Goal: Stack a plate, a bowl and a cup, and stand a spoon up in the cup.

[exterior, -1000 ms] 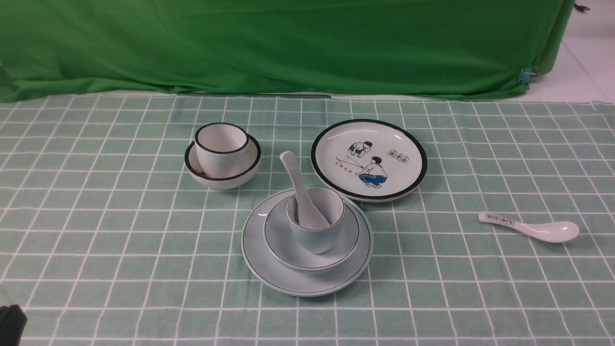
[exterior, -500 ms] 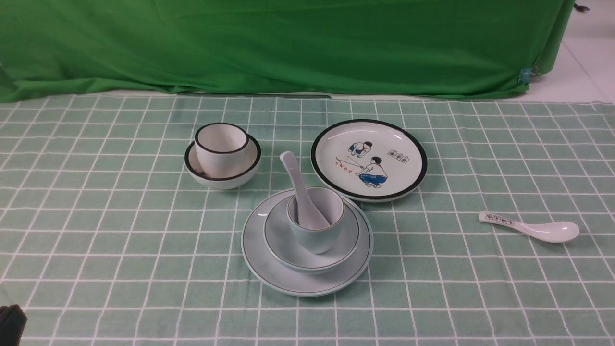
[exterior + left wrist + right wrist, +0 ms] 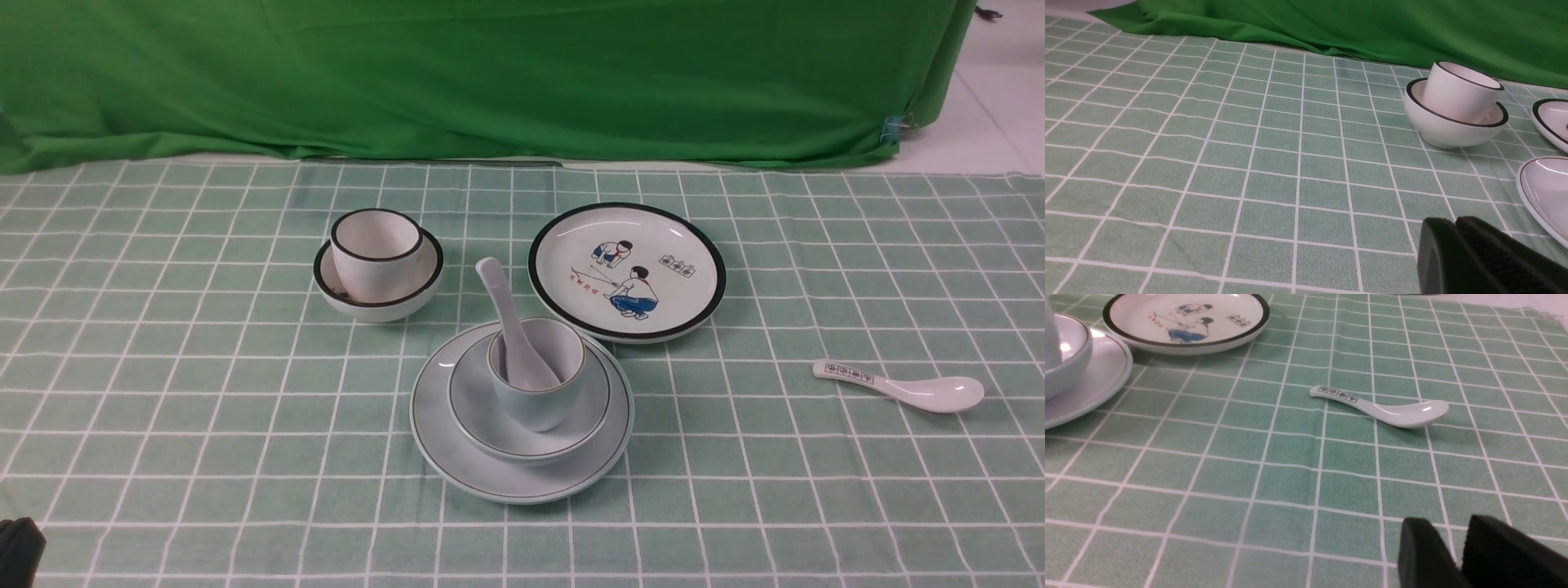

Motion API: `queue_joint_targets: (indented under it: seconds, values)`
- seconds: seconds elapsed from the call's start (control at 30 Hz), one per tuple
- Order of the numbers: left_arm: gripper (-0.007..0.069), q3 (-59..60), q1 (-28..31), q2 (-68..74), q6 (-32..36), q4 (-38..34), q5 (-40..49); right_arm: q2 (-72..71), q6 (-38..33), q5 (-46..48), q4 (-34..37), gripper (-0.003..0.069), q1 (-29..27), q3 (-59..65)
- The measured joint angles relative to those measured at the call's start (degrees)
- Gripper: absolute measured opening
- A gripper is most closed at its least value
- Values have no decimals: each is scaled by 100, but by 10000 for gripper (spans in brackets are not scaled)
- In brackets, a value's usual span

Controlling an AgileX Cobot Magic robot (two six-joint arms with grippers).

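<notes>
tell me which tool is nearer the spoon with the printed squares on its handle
Right. The right tool sits over the cloth a few squares from the printed spoon; the left tool is across the plate stack, near the black-rimmed bowl.

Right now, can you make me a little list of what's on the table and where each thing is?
plate: on the cloth, bottom of the stack
bowl: on the plate
cup: in the bowl
spoon: standing in the cup, handle leaning up and away
cream cup: tilted inside the cream bowl
picture plate: behind the stack, to the right
printed spoon: lying alone, far right
stack: looks finished
</notes>
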Motion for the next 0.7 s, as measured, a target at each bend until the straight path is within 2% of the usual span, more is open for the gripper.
queue_joint_targets:
  seconds: [0.7]
  values:
    - [13, 0, 0, 0, 0, 0, -13, 0, 0, 2, 0, 235, 0, 0]
